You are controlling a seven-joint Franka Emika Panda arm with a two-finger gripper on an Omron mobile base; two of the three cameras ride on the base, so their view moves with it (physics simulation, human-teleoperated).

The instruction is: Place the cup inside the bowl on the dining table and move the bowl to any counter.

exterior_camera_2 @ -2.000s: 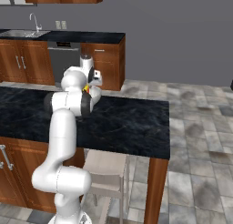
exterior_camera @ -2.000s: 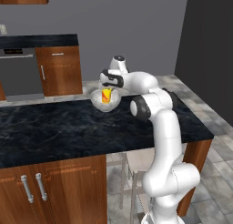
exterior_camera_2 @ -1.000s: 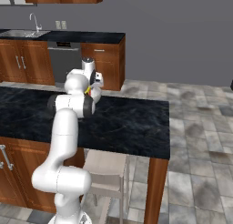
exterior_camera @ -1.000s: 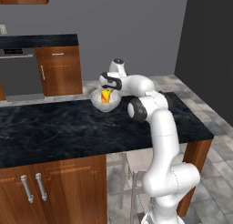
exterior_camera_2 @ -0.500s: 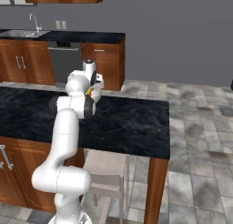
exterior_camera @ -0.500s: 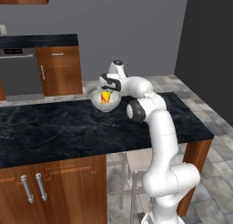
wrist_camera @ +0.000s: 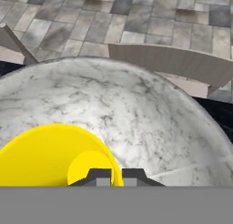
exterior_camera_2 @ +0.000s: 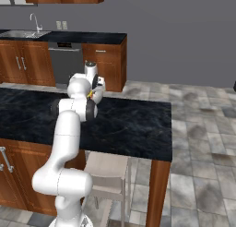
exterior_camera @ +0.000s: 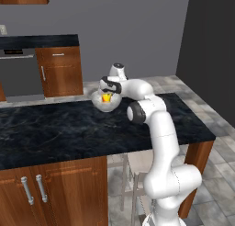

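Hand view, item one: gripper, fingers drawn together, clamped on the cup at its rim as best you can judge; the contact itself is hidden.

Change since two seconds ago: you see the arm hardly move and the bowl stay near the far edge of the dining table. Meaning: transport toward the counter is not yet under way, placement not yet done.

Contents: the bowl holds the cup, yellow, lying against the inner wall. You find the same pair in the left base view, by the far edge.
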